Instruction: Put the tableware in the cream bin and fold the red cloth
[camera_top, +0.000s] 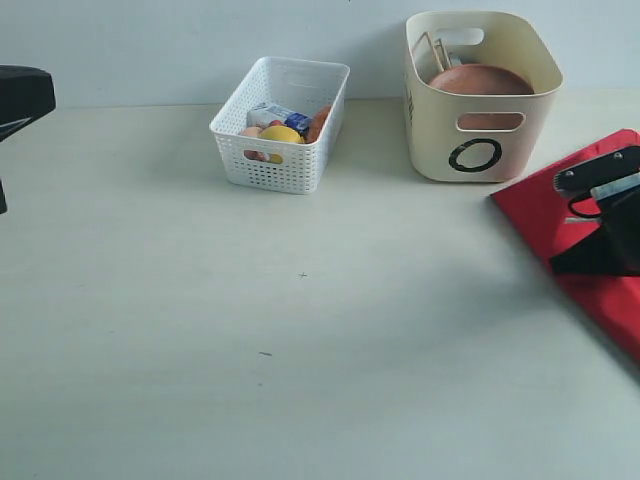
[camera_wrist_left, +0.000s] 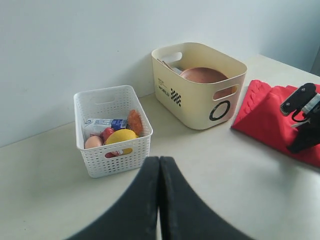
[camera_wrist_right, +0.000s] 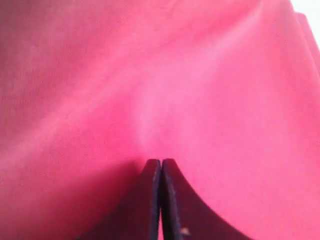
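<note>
The cream bin (camera_top: 440, 130) (camera_wrist_left: 195, 102) stands at the back right with the round brown wooden plate (camera_top: 480, 80) (camera_wrist_left: 202, 75) lying inside it. Other tableware is hidden apart from pale edges behind the plate. The red cloth (camera_top: 545, 215) (camera_wrist_left: 260, 115) (camera_wrist_right: 175, 75) lies folded at the table's right edge. My right gripper (camera_top: 565, 265) (camera_wrist_right: 161, 161) is shut, its tips down on the cloth's top layer, with no fabric seen between them. My left gripper (camera_wrist_left: 159, 159) is shut and empty, held above the table at the far left.
A white perforated basket (camera_top: 280, 165) (camera_wrist_left: 120, 155) left of the bin holds a lemon (camera_top: 281, 133) (camera_wrist_left: 121, 136), an egg (camera_wrist_left: 93, 142), a carton and other food. A wall runs behind both containers. The left arm (camera_top: 20, 98) shows at the left edge.
</note>
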